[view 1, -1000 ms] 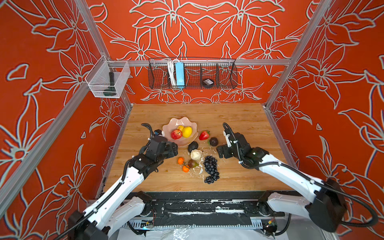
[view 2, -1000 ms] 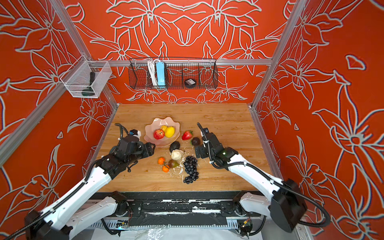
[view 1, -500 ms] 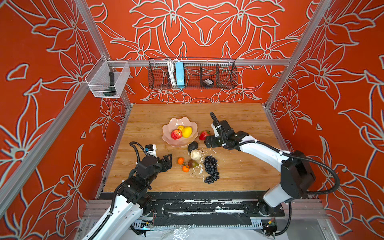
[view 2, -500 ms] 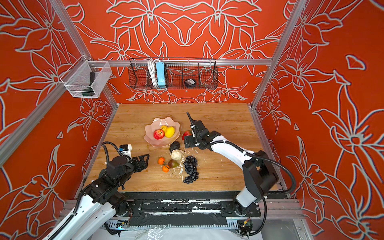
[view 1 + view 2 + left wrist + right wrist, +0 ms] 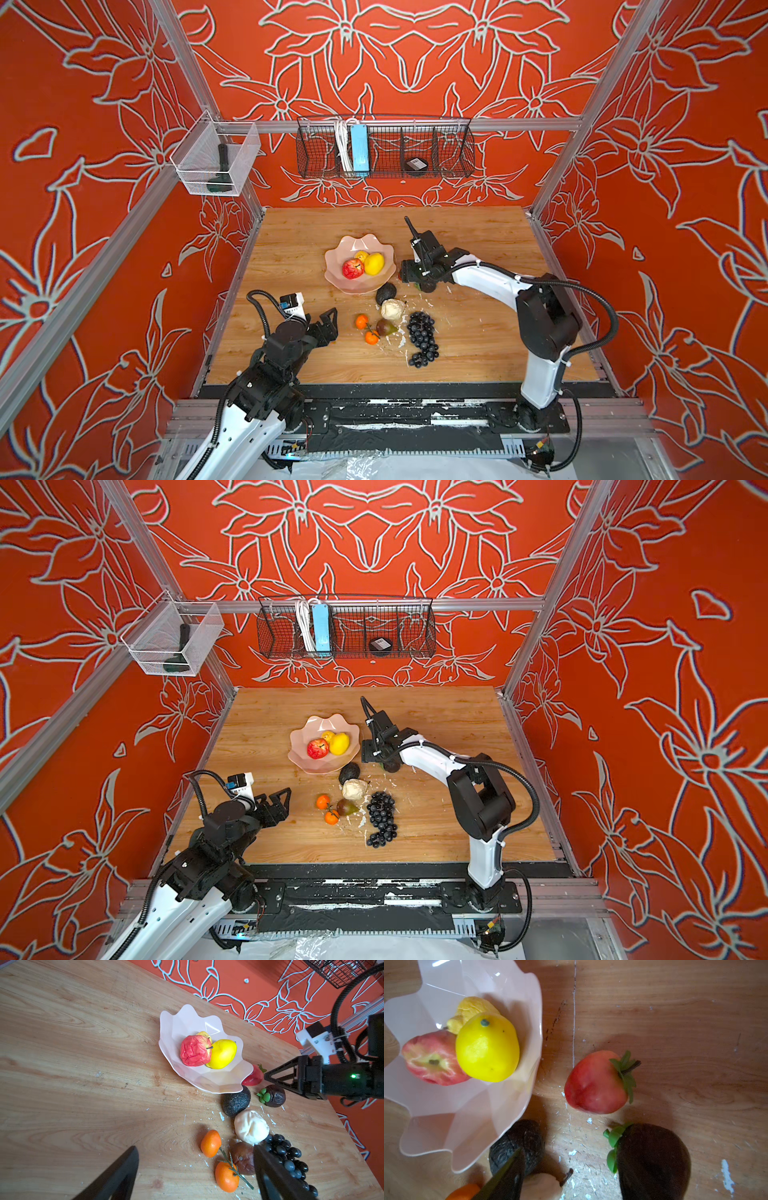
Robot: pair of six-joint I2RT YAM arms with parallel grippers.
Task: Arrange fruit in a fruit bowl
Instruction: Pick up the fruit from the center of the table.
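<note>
The pale pink fruit bowl (image 5: 338, 266) (image 5: 301, 748) (image 5: 187, 1020) (image 5: 471, 1118) holds a red apple (image 5: 352, 269), a lemon (image 5: 374, 264) and a small yellow piece (image 5: 471, 1008). Just right of it lies a strawberry (image 5: 596, 1082) (image 5: 253, 1078). My right gripper (image 5: 409, 278) (image 5: 372, 758) hangs over it, open and holding nothing; one finger (image 5: 508, 1174) shows. My left gripper (image 5: 330, 324) (image 5: 282, 801) (image 5: 195, 1167) hovers open at the front left, near two oranges (image 5: 211, 1142) (image 5: 226, 1176).
On the table lie a dark avocado (image 5: 385, 293) against the bowl, a dark round fruit with green leaves (image 5: 274, 1096), a cream lumpy piece (image 5: 392, 308), a brown fruit (image 5: 242, 1157) and a grape bunch (image 5: 422, 338). A wire basket hangs on the back wall.
My right arm swung from the front centre to the strawberry beside the bowl, and its jaws narrowed somewhat. My left arm drew back from the bowl toward the front left.
</note>
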